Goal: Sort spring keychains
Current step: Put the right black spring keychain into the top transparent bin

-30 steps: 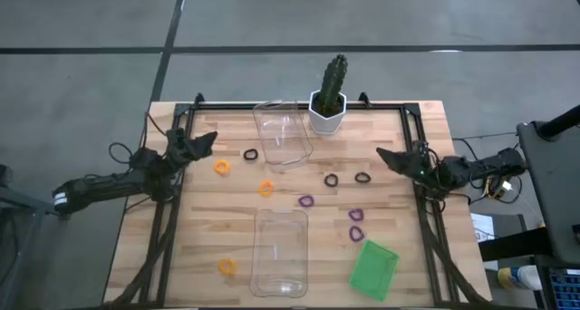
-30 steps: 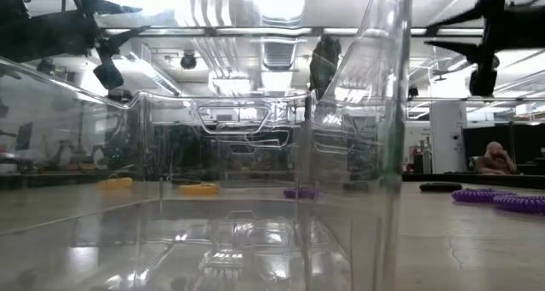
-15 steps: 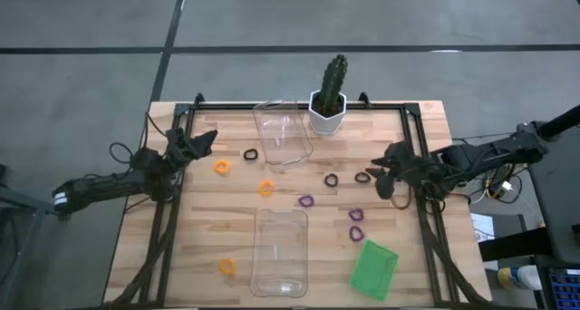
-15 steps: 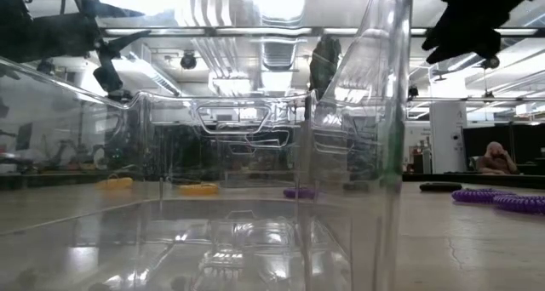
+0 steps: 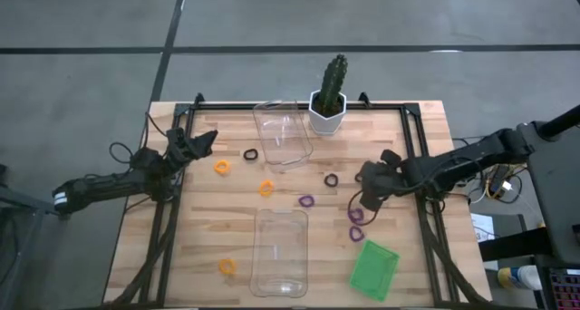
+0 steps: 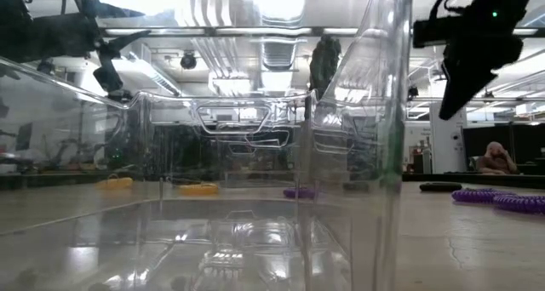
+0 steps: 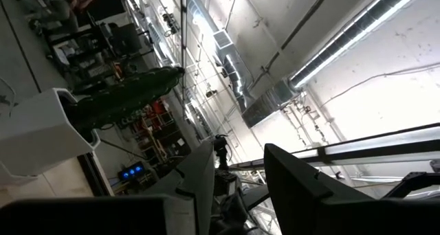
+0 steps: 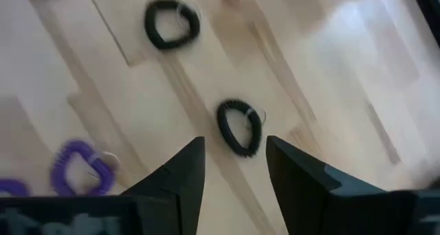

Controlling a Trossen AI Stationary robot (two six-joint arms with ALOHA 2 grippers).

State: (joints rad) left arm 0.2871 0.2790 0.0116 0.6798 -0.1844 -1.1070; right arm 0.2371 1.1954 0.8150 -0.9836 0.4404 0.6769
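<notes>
Small spring keychains lie flat on the wooden table: black ones (image 5: 250,153) (image 5: 331,179), orange ones (image 5: 221,166) (image 5: 265,188) (image 5: 227,266), purple ones (image 5: 306,201) (image 5: 355,215) (image 5: 355,233). My right gripper (image 5: 367,181) is open and points down over another black keychain (image 8: 239,127), which lies below the gap between its fingers. The low view shows this gripper (image 6: 464,57) well above the table. My left gripper (image 5: 205,140) is open and empty above the table's far left part.
One clear tray (image 5: 283,131) stands at the far middle and another (image 5: 279,252) at the near middle. A flat green tray (image 5: 374,268) lies near right. A potted cactus (image 5: 327,111) stands at the far edge. A dark frame (image 5: 419,210) runs along the table's sides.
My right gripper has gone from the table's right edge toward the left and a little toward the near edge. It has tipped its fingers downward and now stands over the rightmost black keychain. No keychain has moved.
</notes>
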